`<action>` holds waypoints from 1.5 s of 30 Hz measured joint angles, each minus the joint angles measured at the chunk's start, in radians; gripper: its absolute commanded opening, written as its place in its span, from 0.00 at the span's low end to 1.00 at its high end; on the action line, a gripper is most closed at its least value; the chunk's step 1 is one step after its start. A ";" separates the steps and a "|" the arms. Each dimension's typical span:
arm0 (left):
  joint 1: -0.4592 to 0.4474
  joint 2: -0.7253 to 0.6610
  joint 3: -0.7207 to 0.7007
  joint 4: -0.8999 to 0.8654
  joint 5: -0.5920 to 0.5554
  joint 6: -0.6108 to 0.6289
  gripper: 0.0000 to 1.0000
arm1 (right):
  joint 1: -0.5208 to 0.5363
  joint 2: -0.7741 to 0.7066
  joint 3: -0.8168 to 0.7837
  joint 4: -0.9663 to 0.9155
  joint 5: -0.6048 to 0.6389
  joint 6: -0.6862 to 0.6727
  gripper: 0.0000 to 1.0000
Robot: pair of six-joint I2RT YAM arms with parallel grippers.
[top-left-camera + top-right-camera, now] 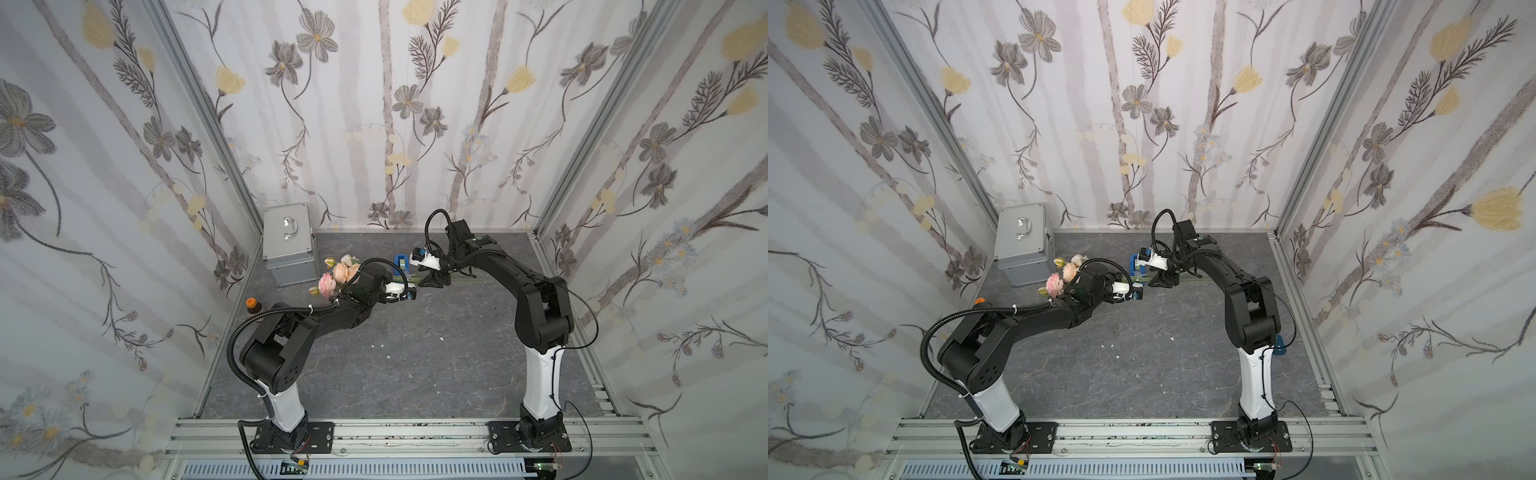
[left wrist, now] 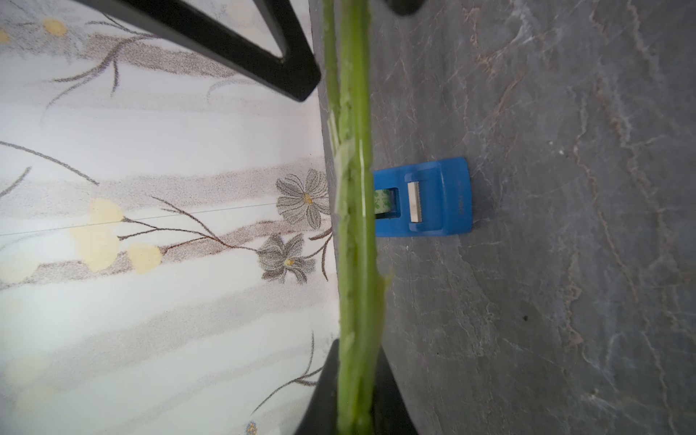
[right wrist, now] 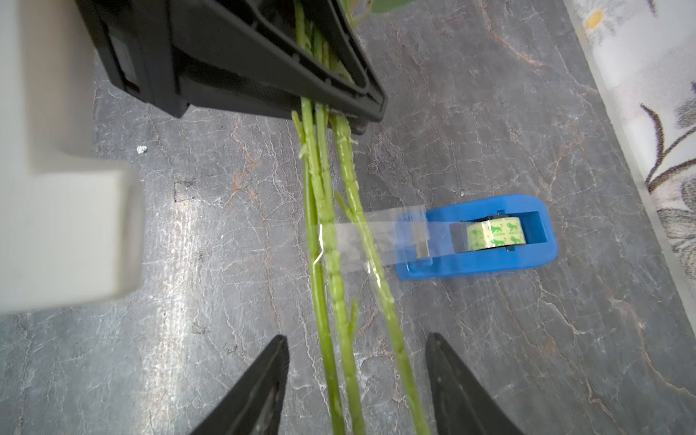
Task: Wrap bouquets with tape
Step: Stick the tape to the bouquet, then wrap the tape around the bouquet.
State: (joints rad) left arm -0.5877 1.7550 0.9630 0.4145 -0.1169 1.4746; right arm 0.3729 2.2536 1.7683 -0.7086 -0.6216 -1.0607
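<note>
My left gripper is clenched on the bouquet, holding its green stems above the dark tabletop. The blossoms point toward the aluminium case in the back left corner. My right gripper is released, its jaws standing apart on either side of the stems without touching them. A clear strip of tape runs from the blue dispenser, near the back edge, onto the stems.
</note>
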 measured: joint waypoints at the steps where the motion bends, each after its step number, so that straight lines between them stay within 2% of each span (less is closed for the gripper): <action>1: 0.000 -0.006 -0.002 0.000 -0.003 0.000 0.00 | 0.000 0.008 0.011 -0.006 0.004 0.000 0.57; 4: -0.001 -0.021 -0.010 0.000 -0.006 0.008 0.00 | 0.001 0.034 0.048 -0.028 0.021 0.001 0.54; 10: -0.011 -0.041 -0.028 -0.001 -0.013 0.037 0.00 | 0.002 0.066 0.100 -0.064 0.047 0.001 0.56; 12: -0.011 -0.047 -0.032 -0.001 -0.013 0.042 0.00 | 0.007 0.079 0.120 -0.082 0.048 0.000 0.52; 15: -0.011 -0.050 -0.032 -0.001 -0.015 0.045 0.00 | 0.012 0.092 0.138 -0.104 0.048 -0.006 0.29; 19: -0.012 -0.053 -0.031 0.000 -0.020 0.046 0.00 | 0.013 0.093 0.149 -0.150 0.048 -0.042 0.04; 20: -0.012 -0.054 -0.028 0.000 -0.020 0.046 0.00 | 0.013 0.093 0.151 -0.161 0.048 -0.051 0.00; 23: -0.012 -0.054 -0.024 -0.003 -0.019 0.047 0.00 | 0.014 0.091 0.154 -0.171 0.052 -0.076 0.00; 24: -0.012 -0.055 -0.024 -0.005 -0.018 0.043 0.03 | 0.015 0.090 0.154 -0.169 0.057 -0.083 0.00; 28: -0.012 -0.085 -0.038 -0.032 -0.002 0.002 0.36 | 0.028 0.058 0.106 -0.127 0.081 -0.092 0.00; 30: -0.016 -0.115 -0.047 -0.056 0.029 -0.034 0.45 | 0.033 0.031 0.056 -0.068 0.113 -0.086 0.00; 40: -0.008 -0.362 -0.014 -0.509 0.251 -0.244 0.50 | 0.066 -0.134 -0.240 0.290 0.205 -0.085 0.00; 42: 0.001 -0.397 0.003 -0.576 0.303 -0.286 0.55 | 0.072 -0.163 -0.307 0.368 0.217 -0.093 0.00; 45: 0.033 -0.433 0.038 -0.640 0.369 -0.377 0.55 | 0.085 -0.209 -0.427 0.498 0.256 -0.119 0.00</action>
State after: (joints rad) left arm -0.5545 1.3220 1.0012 -0.2253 0.2520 1.0981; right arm 0.4576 2.0445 1.3415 -0.2108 -0.3653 -1.1801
